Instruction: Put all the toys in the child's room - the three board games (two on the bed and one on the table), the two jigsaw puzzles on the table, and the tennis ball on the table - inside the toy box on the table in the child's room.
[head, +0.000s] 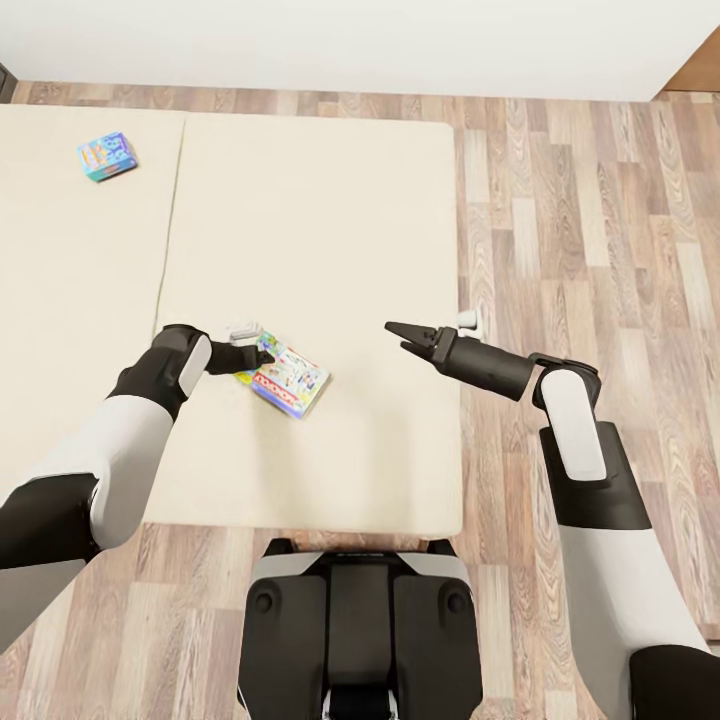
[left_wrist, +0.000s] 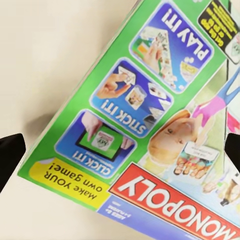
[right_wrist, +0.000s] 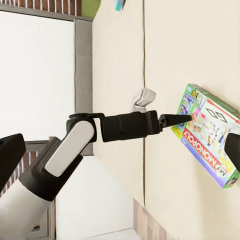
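Observation:
A green Monopoly board game (head: 288, 378) lies flat near the front of the cream bed (head: 330, 220). My left gripper (head: 262, 357) is at the box's left end, open, its dark fingertips (left_wrist: 10, 156) wide apart with the box lid (left_wrist: 150, 125) close below them. From the right wrist, the left gripper (right_wrist: 176, 120) hovers above the edge of the Monopoly box (right_wrist: 207, 134). My right gripper (head: 401, 337) hovers open over the bed, right of the box, holding nothing. A second, blue board game (head: 107, 157) lies at the bed's far left.
The bed is two mattresses with a seam (head: 170, 250) between them. Wooden floor (head: 590, 230) runs along the bed's right side and front. A white wall (head: 350, 45) stands behind the bed. My base (head: 360, 620) is at the bed's front edge.

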